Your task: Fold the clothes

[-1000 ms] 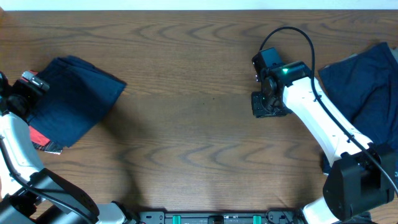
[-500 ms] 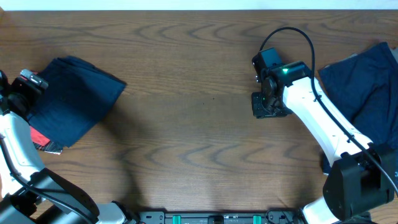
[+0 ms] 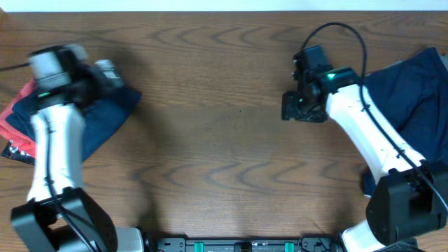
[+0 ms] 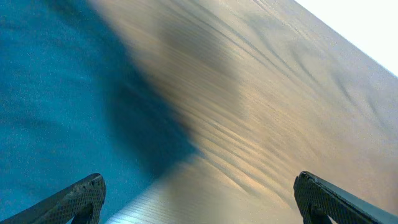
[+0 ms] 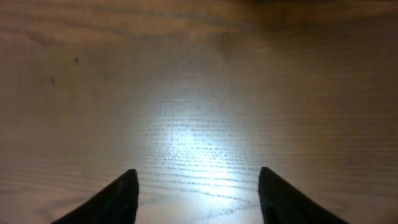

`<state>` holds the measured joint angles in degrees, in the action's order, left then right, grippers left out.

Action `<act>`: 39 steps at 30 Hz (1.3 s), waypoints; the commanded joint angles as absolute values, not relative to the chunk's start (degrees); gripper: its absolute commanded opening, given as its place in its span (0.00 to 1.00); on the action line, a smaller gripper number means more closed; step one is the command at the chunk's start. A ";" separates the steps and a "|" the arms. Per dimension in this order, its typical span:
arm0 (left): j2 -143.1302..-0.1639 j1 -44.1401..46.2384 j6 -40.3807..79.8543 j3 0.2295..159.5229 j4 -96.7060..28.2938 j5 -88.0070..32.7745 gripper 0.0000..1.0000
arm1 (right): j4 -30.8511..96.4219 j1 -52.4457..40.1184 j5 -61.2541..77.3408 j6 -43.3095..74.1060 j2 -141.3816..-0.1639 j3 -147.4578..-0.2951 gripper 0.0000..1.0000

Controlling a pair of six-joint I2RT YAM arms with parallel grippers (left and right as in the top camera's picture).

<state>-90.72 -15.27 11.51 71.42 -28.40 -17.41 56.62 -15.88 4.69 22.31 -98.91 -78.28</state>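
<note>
A folded dark navy garment [image 3: 98, 119] lies at the table's left; in the left wrist view [image 4: 56, 93] it fills the left side, blurred. My left gripper [image 3: 110, 75] hovers over the garment's upper right edge. Its fingers [image 4: 198, 186] are wide apart and empty. A second, unfolded navy garment [image 3: 413, 105] lies at the right edge. My right gripper [image 3: 297, 110] is left of it over bare wood. Its fingers [image 5: 198, 171] are open and empty.
A red item with a dark tag [image 3: 17, 115] sticks out from under the folded garment at the left edge. The wooden table [image 3: 224, 147] runs between the two garments. The right arm's base [image 3: 402, 210] stands at the bottom right.
My left arm swung from the left edge to above the folded garment's upper right, uncovering more of the red item. My right gripper shifted slightly forward.
</note>
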 commanded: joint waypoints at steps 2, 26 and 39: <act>-92.36 -4.43 8.58 72.34 -31.79 -13.04 0.98 | 56.01 -10.33 9.93 22.68 -97.71 -78.76 0.70; -89.73 9.37 7.35 72.34 -75.90 -11.35 0.98 | 79.55 4.84 17.34 4.56 -95.04 -78.39 0.89; -53.80 9.37 7.38 67.79 -61.43 -8.14 0.98 | 57.36 4.80 12.34 6.48 -60.80 -60.60 0.99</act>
<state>-59.09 9.50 7.66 70.41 -62.22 -10.59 58.98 3.99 15.14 5.50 -66.37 -64.84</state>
